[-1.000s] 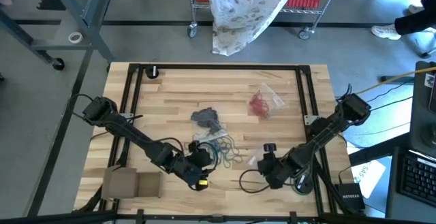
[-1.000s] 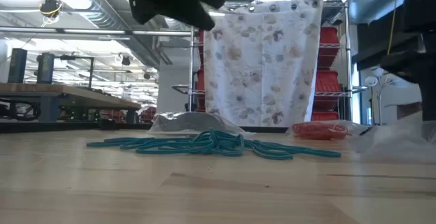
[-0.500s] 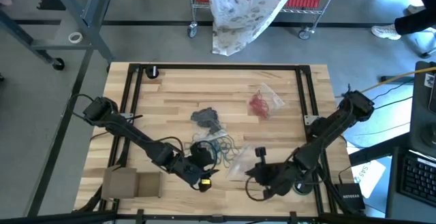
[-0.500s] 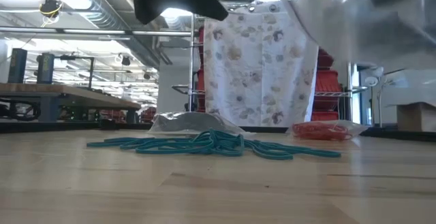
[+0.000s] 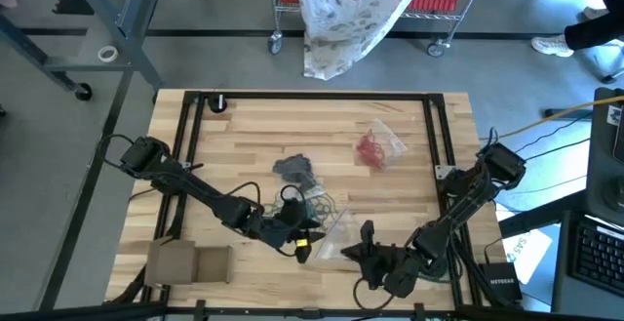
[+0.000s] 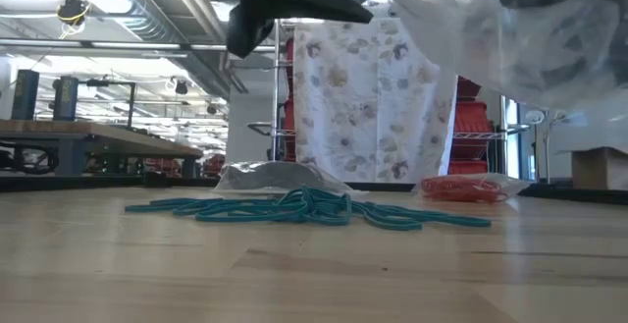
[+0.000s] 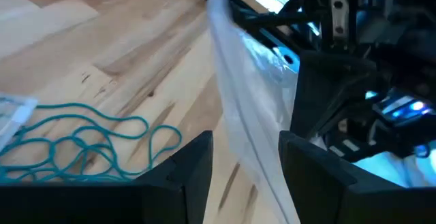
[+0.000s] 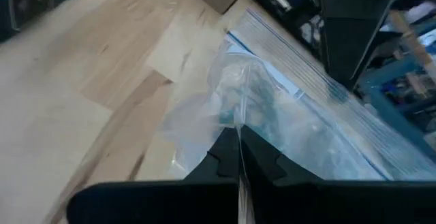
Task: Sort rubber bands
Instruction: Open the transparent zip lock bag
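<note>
Your right hand (image 8: 238, 159) sits at the near edge of the desk (image 5: 244, 126), right of centre. Its fingers are pinched fully together on the edge of a clear plastic bag (image 8: 272, 115), and the film runs up from between them. In the low view the same bag (image 6: 491, 28) hangs lifted, filling the upper right, clear of the desk top.

Just beside it, your left hand (image 7: 245, 163) faces that bag. Fingers stand well apart with the bag's edge (image 7: 238, 101) passing through the gap between them; you cannot tell whether either finger touches the film. In the high view this hand (image 5: 297, 238) lies just near of the teal pile.

Teal rubber bands (image 5: 317, 207) lie in a loose tangle near desk centre, flat on the wood; the low view shows them as a low heap (image 6: 304, 207) with strands trailing to both sides. The left wrist view catches several teal loops (image 7: 75, 146) beside the left hand.

Farther back: a second bag holding dark grey bands (image 5: 294, 170), left of centre. Farther right, a bag of red bands (image 5: 374, 148).

Beyond the desk, a patterned cloth (image 5: 346, 14) drapes over a wire rack.
</note>
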